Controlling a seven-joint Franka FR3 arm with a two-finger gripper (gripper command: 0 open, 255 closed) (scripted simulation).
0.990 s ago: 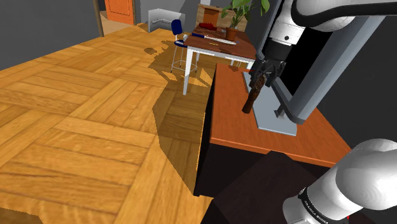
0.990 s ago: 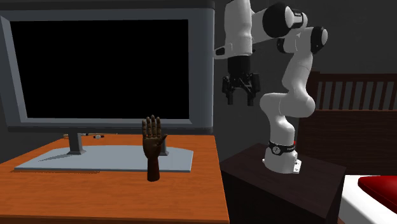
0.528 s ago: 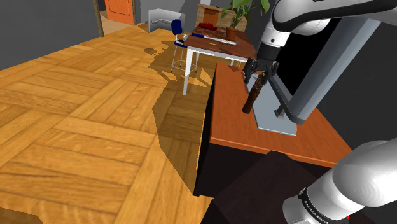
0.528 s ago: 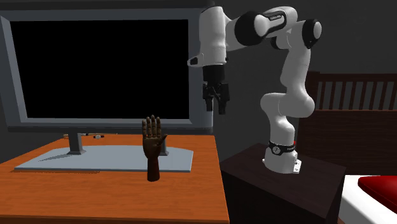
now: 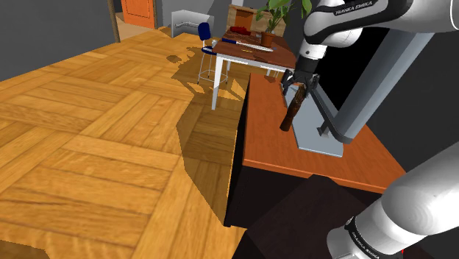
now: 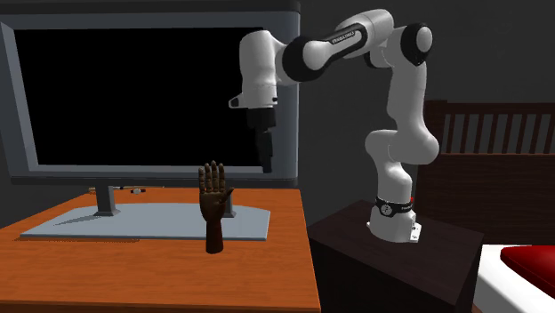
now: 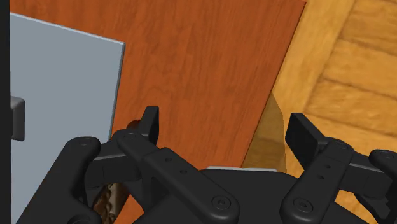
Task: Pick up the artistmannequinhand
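Beneath the claw, brown mannequin hand

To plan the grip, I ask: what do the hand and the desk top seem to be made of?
Hand: likely wood, glossy; it is dark brown and shows some glints. Desk top: reddish-brown wood or veneer, smooth; faint grain streaks show in the wrist view.

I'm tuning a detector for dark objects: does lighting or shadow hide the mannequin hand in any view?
Shoulder view: the mannequin hand contrasts with the lit orange desk, the shadow lying on the floor alongside. Second exterior view: dim, yet the hand stands out against the grey monitor base.
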